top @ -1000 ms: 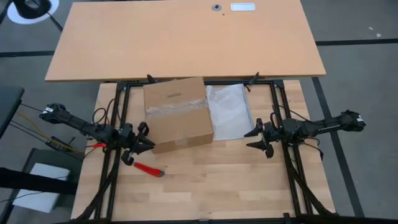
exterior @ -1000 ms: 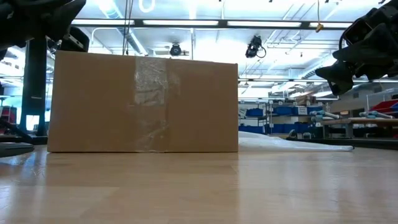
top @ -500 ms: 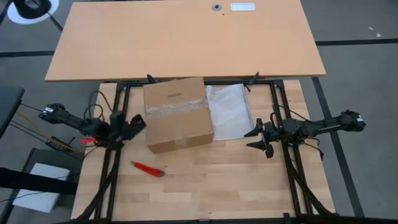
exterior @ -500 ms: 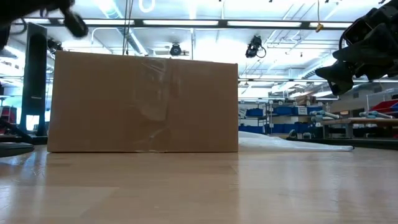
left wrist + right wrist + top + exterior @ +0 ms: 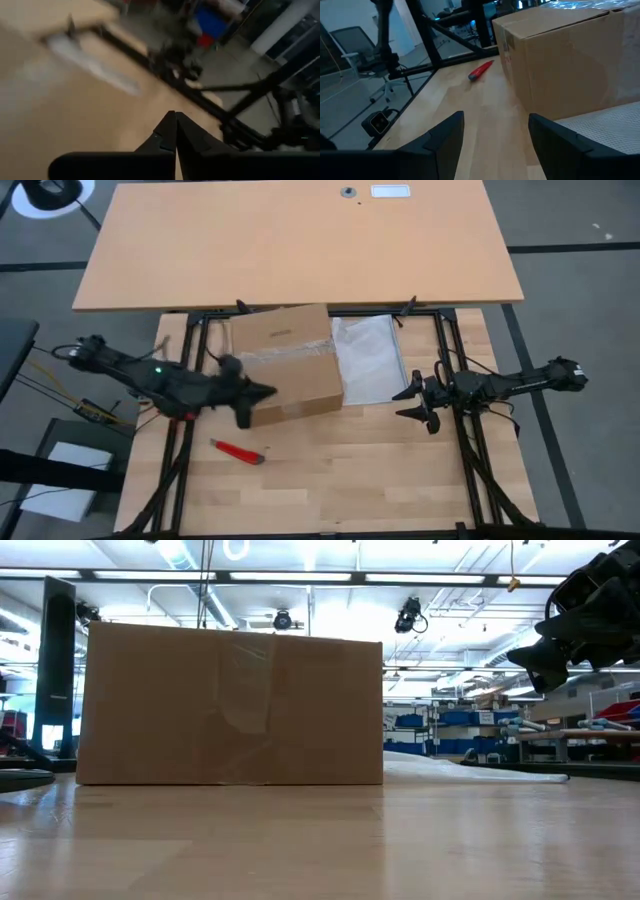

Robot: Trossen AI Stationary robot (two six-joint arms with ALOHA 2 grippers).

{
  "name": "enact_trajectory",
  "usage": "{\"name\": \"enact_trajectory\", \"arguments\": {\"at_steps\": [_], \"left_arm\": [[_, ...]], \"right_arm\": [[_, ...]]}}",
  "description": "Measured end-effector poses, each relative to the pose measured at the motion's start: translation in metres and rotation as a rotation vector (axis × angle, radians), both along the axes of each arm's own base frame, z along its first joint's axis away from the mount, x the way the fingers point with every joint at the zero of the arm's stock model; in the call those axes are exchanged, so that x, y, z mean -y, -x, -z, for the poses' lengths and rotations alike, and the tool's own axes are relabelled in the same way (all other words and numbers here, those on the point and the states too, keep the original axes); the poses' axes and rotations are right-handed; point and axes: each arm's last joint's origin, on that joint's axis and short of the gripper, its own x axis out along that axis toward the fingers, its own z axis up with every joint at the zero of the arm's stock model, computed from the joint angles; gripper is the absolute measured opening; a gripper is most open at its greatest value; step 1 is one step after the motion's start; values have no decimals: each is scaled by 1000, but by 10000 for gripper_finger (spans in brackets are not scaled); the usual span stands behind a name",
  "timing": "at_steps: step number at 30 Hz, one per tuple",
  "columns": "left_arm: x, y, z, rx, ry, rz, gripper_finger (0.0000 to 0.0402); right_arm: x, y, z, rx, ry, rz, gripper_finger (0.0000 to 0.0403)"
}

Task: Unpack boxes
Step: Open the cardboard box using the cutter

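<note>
The brown cardboard box rests flat on the wooden table, closed, with clear tape across its top; it fills the left of the low view. My left gripper hovers shut above the box's near left corner, its fingertips together in the left wrist view. It holds nothing and is above the low view's frame. My right gripper waits open at the table's right, pointing at the box, its fingers well apart and empty.
A white sheet lies flat against the box's right side. A red-handled cutter lies on the table near the box's near left corner. A large desk stands beyond the far edge. Bare wood stretches along the near side.
My left gripper has risen from beside the red cutter, first drawing back toward the table's left edge, then swinging right over the box's near left corner. It has rolled and tipped up from pointing down, and its fingers have shut. The cutter stays on the table.
</note>
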Motion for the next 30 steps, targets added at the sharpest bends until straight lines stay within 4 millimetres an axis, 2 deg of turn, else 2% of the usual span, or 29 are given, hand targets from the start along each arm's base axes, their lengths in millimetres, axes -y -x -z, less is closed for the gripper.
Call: {"name": "enact_trajectory", "arguments": {"at_steps": [3,7,12,17,20,24,30], "left_arm": [[20,-24,3,-108,198,9,6],[59,-37,24,-305,392,23,4],[105,-39,60,-492,665,-75,6],[135,-28,92,-625,778,-266,7],[139,-23,104,-709,759,-329,8],[128,-16,110,-809,687,-434,25],[115,0,113,-988,627,-600,103]], "right_arm": [[0,0,0,0,0,0,227],[0,0,0,1,0,0,227],[0,0,0,1,0,0,227],[0,0,0,1,0,0,227],[0,0,0,2,0,0,227],[0,0,0,3,0,0,227],[0,0,0,3,0,0,227]]}}
